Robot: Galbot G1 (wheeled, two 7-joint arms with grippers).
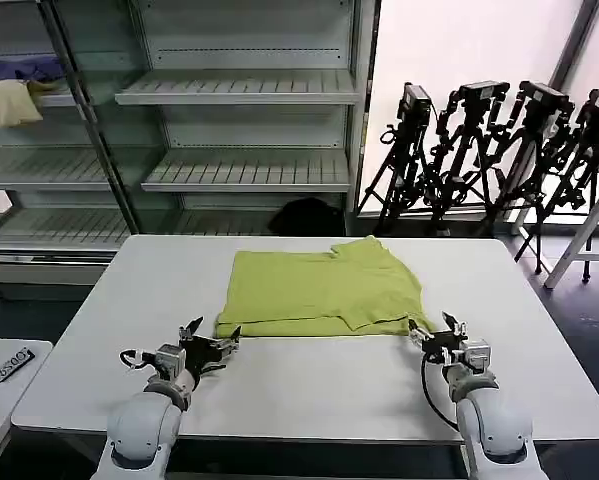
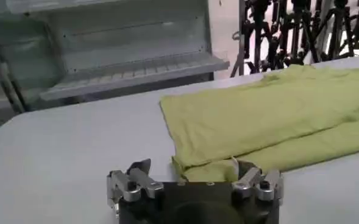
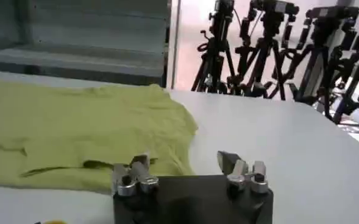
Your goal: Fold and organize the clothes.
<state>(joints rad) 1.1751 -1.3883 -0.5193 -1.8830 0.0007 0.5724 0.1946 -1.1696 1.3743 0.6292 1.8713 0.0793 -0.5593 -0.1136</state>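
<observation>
The clothes are one lime yellow-green T-shirt [image 1: 319,292], folded over itself and lying flat mid-table, a sleeve sticking out at its far right. My left gripper [image 1: 211,340] hovers open just off the shirt's near left corner [image 2: 188,167]. The right gripper [image 1: 439,335] is open too, at the shirt's near right corner [image 3: 167,161]. Neither holds cloth. In the left wrist view the shirt's folded edge lies between the spread fingers [image 2: 136,178]. In the right wrist view the shirt [image 3: 75,131] spreads ahead of the gripper [image 3: 185,170].
The white table [image 1: 99,330] has bare surface in front of and beside the shirt. Metal shelving [image 1: 239,95] stands behind, with pale yellow and blue cloths [image 1: 14,95] on a left shelf. Camera tripods [image 1: 499,140] cluster at the back right.
</observation>
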